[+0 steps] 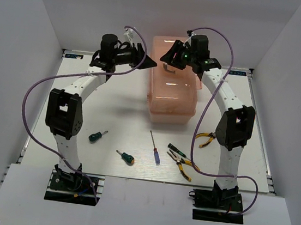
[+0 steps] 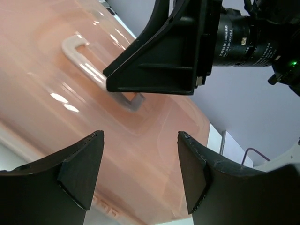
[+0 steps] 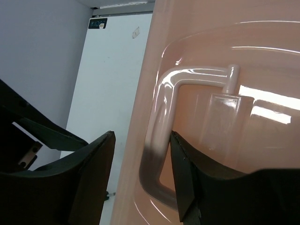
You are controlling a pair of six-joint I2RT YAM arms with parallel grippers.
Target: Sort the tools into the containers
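From above, the toolbox (image 1: 172,93) sits shut on the bench (image 1: 116,119), tools (image 1: 157,149) loose in front. Left wrist: your left hand (image 2: 139,136) hangs spread, facing it. Right wrist: right hand (image 3: 142,136), spread, brackets the lid handle (image 3: 161,117); centre it before closing.

light: bright, even | shadows: soft | glare: white streaks on toolbox lid (image 3: 262,93) (both wrist views)
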